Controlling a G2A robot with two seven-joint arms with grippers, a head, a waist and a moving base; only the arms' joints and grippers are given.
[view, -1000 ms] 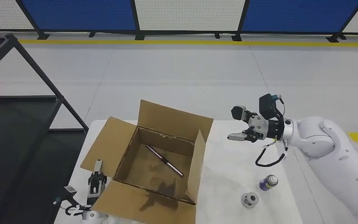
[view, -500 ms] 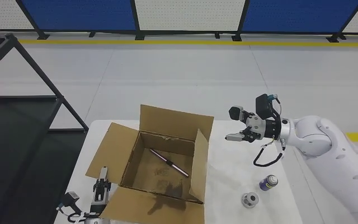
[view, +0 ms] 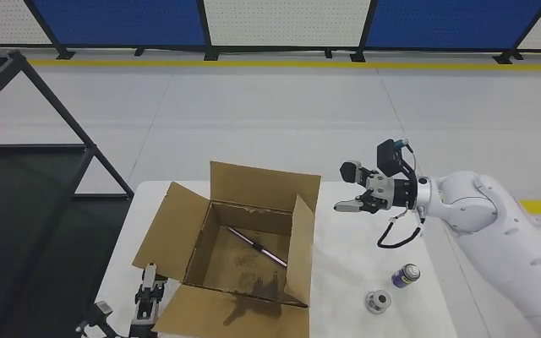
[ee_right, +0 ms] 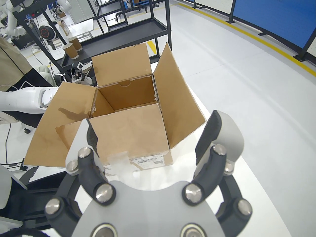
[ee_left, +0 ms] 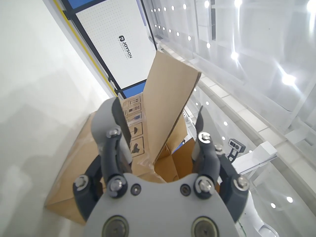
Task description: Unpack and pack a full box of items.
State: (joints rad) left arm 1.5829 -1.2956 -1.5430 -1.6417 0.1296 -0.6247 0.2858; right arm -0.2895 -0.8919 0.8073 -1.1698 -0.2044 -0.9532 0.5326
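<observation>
- Cardboard box: stands open on the white counter. A slender dark rod lies slanted on its floor.
- Right gripper: hovers just beside the box's upright right flap, which stands between it and the interior. Jaws spread, holding nothing.
- Left gripper: low beside the left flap. Jaws spread, holding nothing.
- Small purple bottle and round metal part: on the counter, near each other, well apart from the box.
</observation>
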